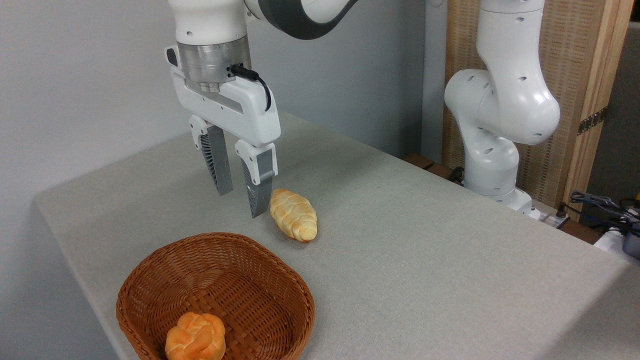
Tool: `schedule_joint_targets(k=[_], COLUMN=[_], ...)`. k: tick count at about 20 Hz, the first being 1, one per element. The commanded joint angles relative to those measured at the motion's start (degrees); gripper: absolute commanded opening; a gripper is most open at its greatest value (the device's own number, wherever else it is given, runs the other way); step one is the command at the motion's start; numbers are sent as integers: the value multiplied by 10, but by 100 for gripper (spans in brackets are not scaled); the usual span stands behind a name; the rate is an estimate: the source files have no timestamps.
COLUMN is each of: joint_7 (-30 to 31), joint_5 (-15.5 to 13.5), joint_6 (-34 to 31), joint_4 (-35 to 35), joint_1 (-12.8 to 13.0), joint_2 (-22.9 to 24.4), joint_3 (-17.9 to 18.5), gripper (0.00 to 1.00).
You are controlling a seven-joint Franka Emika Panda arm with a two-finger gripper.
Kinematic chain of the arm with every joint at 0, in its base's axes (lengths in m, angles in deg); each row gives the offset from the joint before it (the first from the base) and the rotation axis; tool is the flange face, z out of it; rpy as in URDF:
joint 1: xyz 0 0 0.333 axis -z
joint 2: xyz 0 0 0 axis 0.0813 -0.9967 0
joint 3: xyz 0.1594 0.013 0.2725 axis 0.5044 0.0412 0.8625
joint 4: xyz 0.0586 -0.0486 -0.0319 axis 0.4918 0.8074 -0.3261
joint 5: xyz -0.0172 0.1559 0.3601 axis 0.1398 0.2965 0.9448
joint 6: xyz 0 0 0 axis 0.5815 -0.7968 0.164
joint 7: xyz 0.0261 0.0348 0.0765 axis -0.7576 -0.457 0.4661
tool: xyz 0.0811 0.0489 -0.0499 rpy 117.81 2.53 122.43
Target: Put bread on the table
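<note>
The bread (195,337), a small round knotted orange-golden bun, lies inside the brown wicker basket (280,285) at the bottom left, against its near wall. My gripper (241,204) hangs open and empty in the air above the table (425,240), beyond the basket's far rim. Nothing sits between its grey ribbed fingers (218,165). The bun is well below and nearer the camera than the fingertips.
A longer, paler braided loaf (294,214) rests on the table just right of the fingertips. The arm's white base (495,130) stands at the right rear, with cables (600,205) beside it. The table's edge runs close along the basket's left side.
</note>
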Motion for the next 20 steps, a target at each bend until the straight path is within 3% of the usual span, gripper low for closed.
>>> schedule_joint_targets(k=[1, 20], joint_7=[-1, -6], joint_5=[-4, -3], joint_6=[6, 8], joint_4=[2, -5], joint_1=[3, 2], joint_2=[7, 6], joint_3=[5, 7], gripper=[100, 100])
